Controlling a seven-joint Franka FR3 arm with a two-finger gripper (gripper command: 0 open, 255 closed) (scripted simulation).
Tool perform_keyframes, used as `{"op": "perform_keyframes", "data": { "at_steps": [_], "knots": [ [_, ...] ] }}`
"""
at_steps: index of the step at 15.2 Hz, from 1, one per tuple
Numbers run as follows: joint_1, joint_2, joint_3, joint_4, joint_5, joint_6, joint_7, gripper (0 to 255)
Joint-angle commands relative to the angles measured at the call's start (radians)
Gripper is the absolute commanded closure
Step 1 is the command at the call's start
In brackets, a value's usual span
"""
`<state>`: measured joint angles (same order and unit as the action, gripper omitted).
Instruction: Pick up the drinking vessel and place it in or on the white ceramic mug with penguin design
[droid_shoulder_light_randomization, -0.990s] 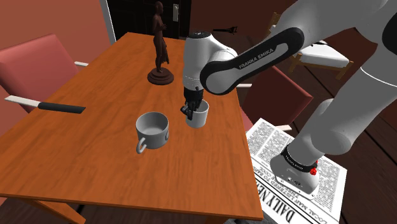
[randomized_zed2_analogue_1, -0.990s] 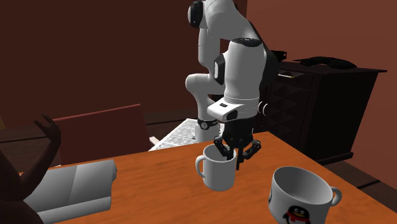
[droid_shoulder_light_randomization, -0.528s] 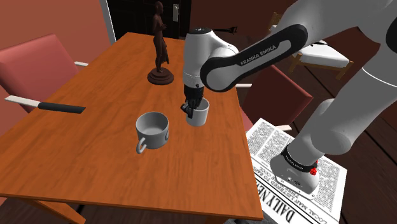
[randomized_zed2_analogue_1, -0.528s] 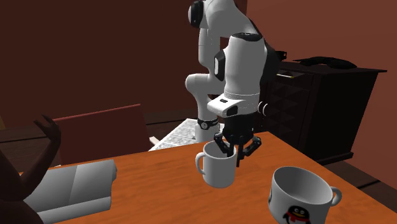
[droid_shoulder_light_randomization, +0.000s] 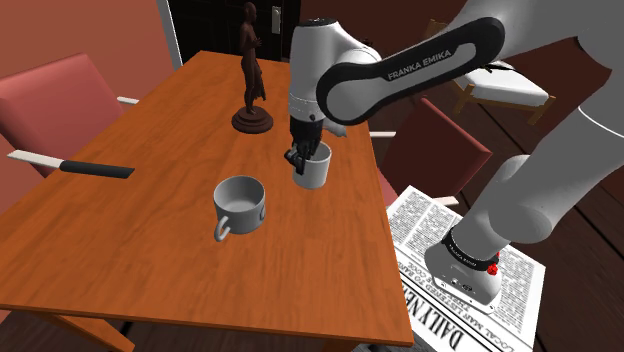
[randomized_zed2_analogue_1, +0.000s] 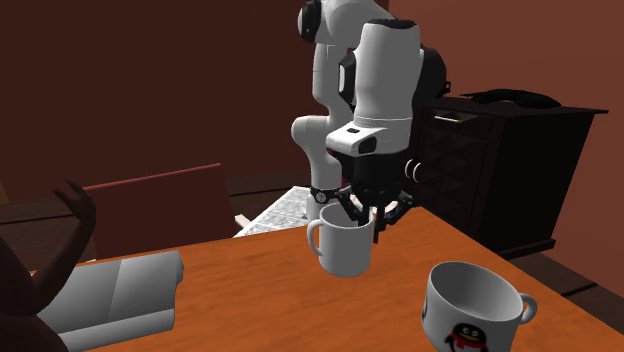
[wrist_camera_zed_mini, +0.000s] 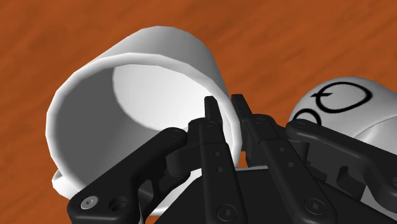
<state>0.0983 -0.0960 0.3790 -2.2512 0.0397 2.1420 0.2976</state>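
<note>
One big orange-brown wooden table (droid_shoulder_light_randomization: 150, 240) spreads under me, and my white arm (droid_shoulder_light_randomization: 400, 75) reaches out over its far side. Down on the floor, at four o'clock from my hand in the shoulder view, a newspaper (droid_shoulder_light_randomization: 420, 250) lies under my stand. A red chair (droid_shoulder_light_randomization: 60, 95) stands at ten o'clock, off the table's edge. In the second exterior view a dark cabinet (randomized_zed2_analogue_1: 500, 170) stands at three o'clock, behind me.

Next down in size is a dark brown statue (droid_shoulder_light_randomization: 250, 60), upright on the table at eleven o'clock from my hand and apart from it. Then the penguin mug (droid_shoulder_light_randomization: 240, 203), wide and low, mouth up, at eight o'clock from what I carry in the shoulder view. Its penguin face shows in the second exterior view (randomized_zed2_analogue_1: 468, 305), and it lies close past my fingers (wrist_camera_zed_mini: 343, 105).

Now the white mug (randomized_zed2_analogue_1: 345, 250): upright, mouth up, handle toward nine o'clock in the second exterior view. My gripper (wrist_camera_zed_mini: 223, 102) comes down on its rim, nearly closed, one finger inside the wall and one outside, pinching it. I cannot tell whether its base is clear of the wood.
</note>
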Motion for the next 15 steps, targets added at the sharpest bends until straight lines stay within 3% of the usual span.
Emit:
{"op": "perform_keyframes", "data": {
  "at_steps": [1,15],
  "knots": [
    [0.0,-0.014,-0.001,0.012,0.005,-0.025,-0.004,255],
    [-0.002,-0.077,-0.014,0.142,0.023,-0.215,-0.02,255]
  ]
}}
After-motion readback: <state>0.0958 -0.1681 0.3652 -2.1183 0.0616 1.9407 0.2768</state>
